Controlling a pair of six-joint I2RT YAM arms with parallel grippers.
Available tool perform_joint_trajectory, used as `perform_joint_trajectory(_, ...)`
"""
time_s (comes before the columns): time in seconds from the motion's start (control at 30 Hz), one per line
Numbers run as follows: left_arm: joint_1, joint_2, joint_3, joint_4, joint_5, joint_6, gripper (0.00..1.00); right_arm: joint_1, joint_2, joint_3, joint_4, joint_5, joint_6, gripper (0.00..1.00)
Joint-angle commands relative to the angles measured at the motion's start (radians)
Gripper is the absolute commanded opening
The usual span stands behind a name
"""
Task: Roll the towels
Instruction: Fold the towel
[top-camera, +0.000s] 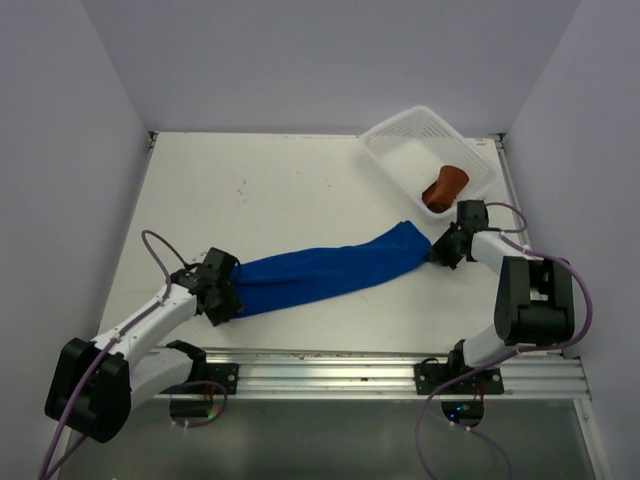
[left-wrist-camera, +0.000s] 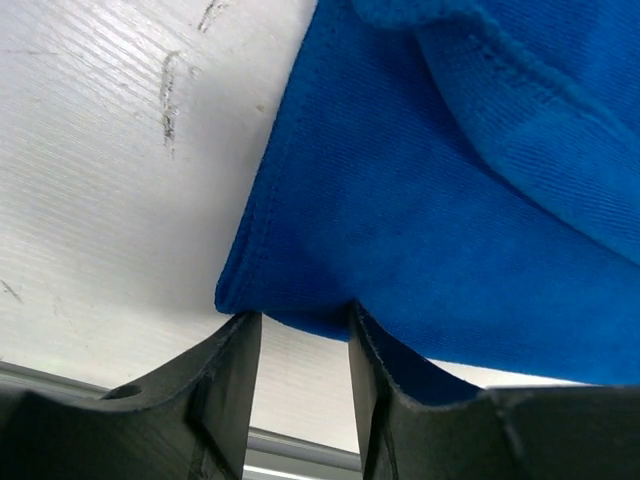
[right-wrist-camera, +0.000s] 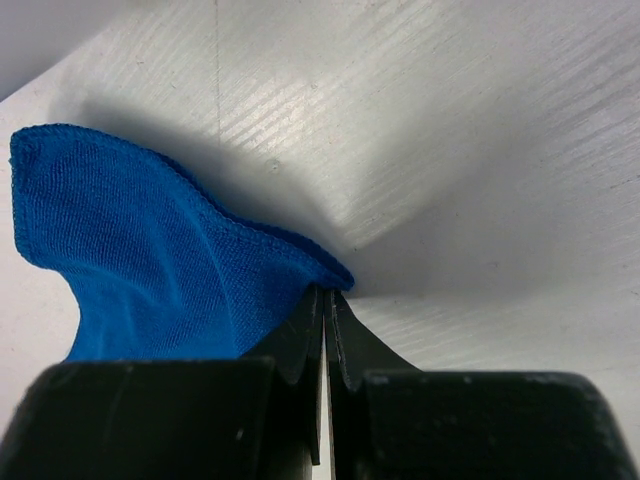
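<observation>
The blue towel (top-camera: 330, 270) lies stretched in a long band across the near half of the table (top-camera: 270, 190). The right gripper (right-wrist-camera: 328, 295) is clenched on its right-hand corner. The left gripper (left-wrist-camera: 300, 320) stands released, jaws apart, with the towel's left hem against their tips. The rust-brown towel (top-camera: 445, 187) sits rolled in the white mesh basket (top-camera: 400, 125) at the far right corner.

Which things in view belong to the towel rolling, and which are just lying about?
Part of the job:
- blue towel, stretched out between the arms
- brown towel, rolled up, in the basket
- right pincer, shut on the blue towel's corner
- left pincer, open at its other end

Just there:
- white basket
- table
</observation>
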Motion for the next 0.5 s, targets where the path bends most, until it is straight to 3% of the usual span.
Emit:
perform_joint_trajectory(0.0,-0.005,0.036,0.035,0.039,-0.079,-0.022,0.43,-0.010,-0.025,-0.026,0.023,-0.018,-0.001,0.00)
perform_joint_trajectory(0.37,-0.002,0.099,0.173,0.086,-0.154,-0.010,0.03,-0.012,-0.125,-0.060,-0.011,-0.023,-0.024,0.00)
perform_joint_trajectory(0.47,0.029,0.124,0.237,0.111,-0.156,0.029,0.00,-0.012,-0.208,-0.040,-0.060,0.000,-0.024,0.00)
